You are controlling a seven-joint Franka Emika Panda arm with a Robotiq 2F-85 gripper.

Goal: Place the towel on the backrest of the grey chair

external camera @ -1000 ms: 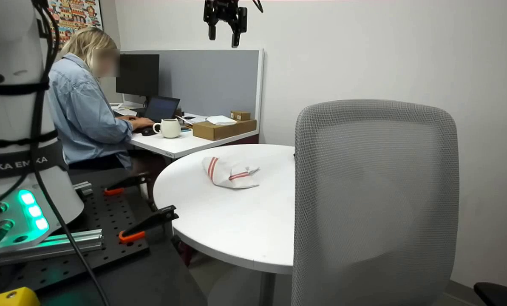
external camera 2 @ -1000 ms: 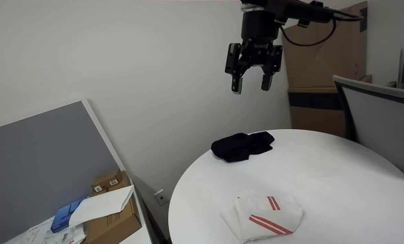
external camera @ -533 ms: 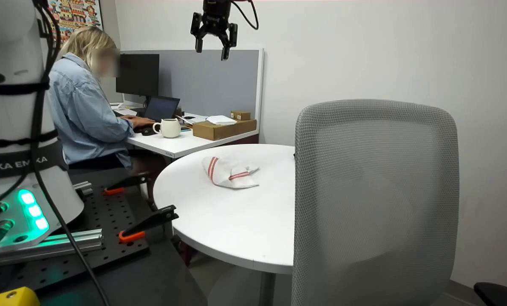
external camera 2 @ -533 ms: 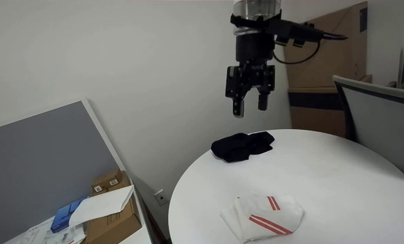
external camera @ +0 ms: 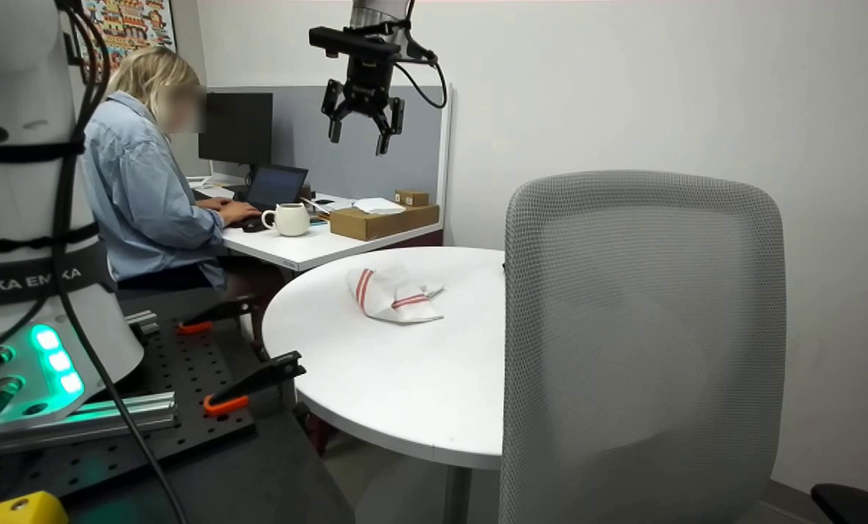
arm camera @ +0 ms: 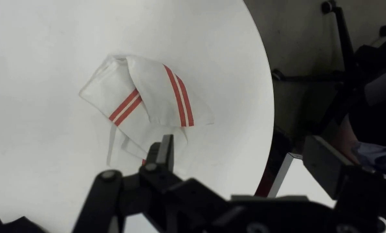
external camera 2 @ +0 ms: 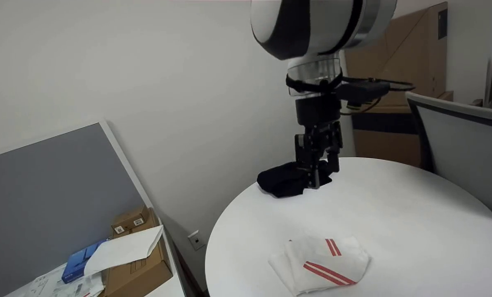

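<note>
In an exterior view, one small white, red-striped cloth towel (external camera: 386,300) is lying in folds on one round white table (external camera: 404,393). Its long axis is running from about 10 to 4 o'clock, the 4 o'clock end pointing toward one large, round-cornered, light-grey mesh backrest (external camera: 644,335), which is standing upright at 3 o'clock. One black two-fingered gripper (external camera: 358,138) is hanging in the air, well apart from the towel, between 11 and 12 o'clock from it — gaping wide and holding nothing. Two black-and-orange clamps (external camera: 259,380) are sitting at 8 and 9 o'clock from the towel. On a white desk (external camera: 295,251) at 10 o'clock, one cream mug (external camera: 292,220) and two brown cardboard boxes (external camera: 383,224) are resting.

In an exterior view, one crumpled black cloth (external camera 2: 279,181) is lying near the table's 11 o'clock edge, partly hidden behind the gripper. The towel is resting at 5 o'clock from the cloth, its long axis running nearly 9 to 3; its two pairs of red stripes (external camera 2: 331,272) are slanting, the upper from 11 to 5, the lower from 10 to 4.

In the wrist view, the two fingers (arm camera: 165,153) are standing far apart at 7 and 4 o'clock from the middle — one hiding the towel's lower part, so its long axis cannot be told here.
</note>
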